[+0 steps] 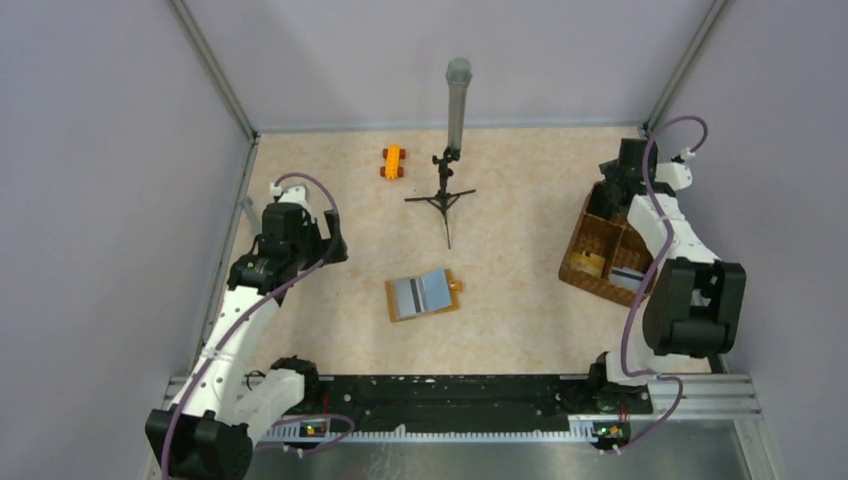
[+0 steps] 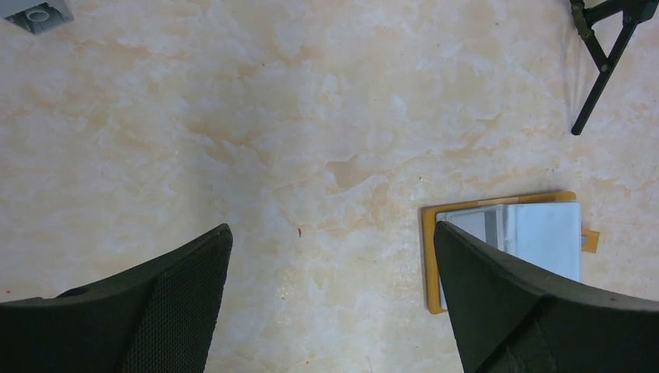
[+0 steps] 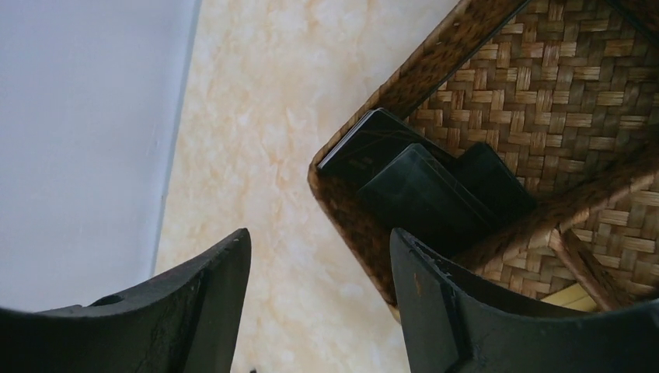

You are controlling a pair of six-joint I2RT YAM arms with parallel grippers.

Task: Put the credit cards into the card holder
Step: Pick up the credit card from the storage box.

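The card holder lies open, flat, with its inner sleeves showing; they look pale blue and grey; the orange of the card holder shows around them like a frame, with a little tab sticking out on one side; nothing touches them. The card holder lies near the middle of the table (image 1: 520, 200), a bit toward the near edge. The left gripper (image 2: 332, 229) hangs over bare table to the left of the card holder, apart from it; its two black fingers (image 2: 179, 295) are spread wide with nothing between them. The right gripper (image 3: 320, 233) is far off on the right side, over the far end of the brown basket (image 3: 420, 78); its fingers are apart too and hold nothing; some dark flat things (image 3: 423, 194) lie in the basket part below it. A small orange toy car (image 1: 393, 162) and a black three-legged stand (image 1: 443, 197) sit at the back of the table.
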